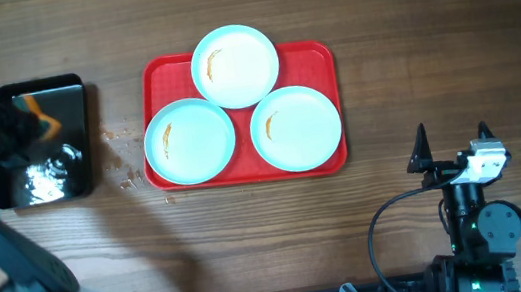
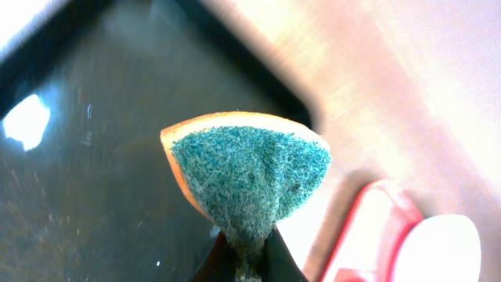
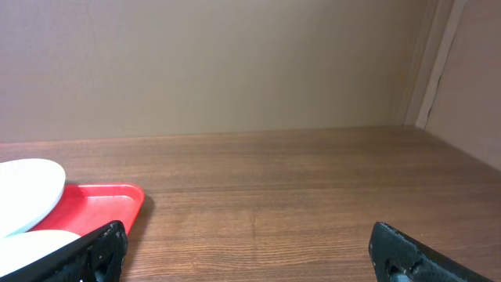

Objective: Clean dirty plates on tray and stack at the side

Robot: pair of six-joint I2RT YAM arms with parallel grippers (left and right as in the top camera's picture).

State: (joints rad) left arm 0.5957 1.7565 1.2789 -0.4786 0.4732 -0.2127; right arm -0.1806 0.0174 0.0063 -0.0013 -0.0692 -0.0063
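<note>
Red tray (image 1: 156, 79) in the middle of the wooden table (image 1: 374, 10). Three round pale dishes on it, all alike. Top plate (image 1: 235, 66) at the far side of the tray, poking out past the rim and touching the other two. Left plate (image 1: 189, 141) and right plate (image 1: 295, 127) side by side at the near side, with the left one hanging a little over the tray's left rim. A small orange-brown smear on each of the three.

Black pan (image 1: 43, 142) to the left of the tray, apart from it, shiny inside. A few tiny brown bits (image 1: 124, 159) on the table between pan and tray.

Left fingers (image 2: 278, 262) pinched tight on a sponge (image 2: 250, 172), up above the black pan. Sponge bent into a curve, rough green side toward the wrist camera, orange side behind.

Right fingers (image 3: 98, 254) spread wide, nothing between them. Well above the table at the front right, well apart from the tray, with just a red corner and two plate edges showing at the left of the right wrist view.
</note>
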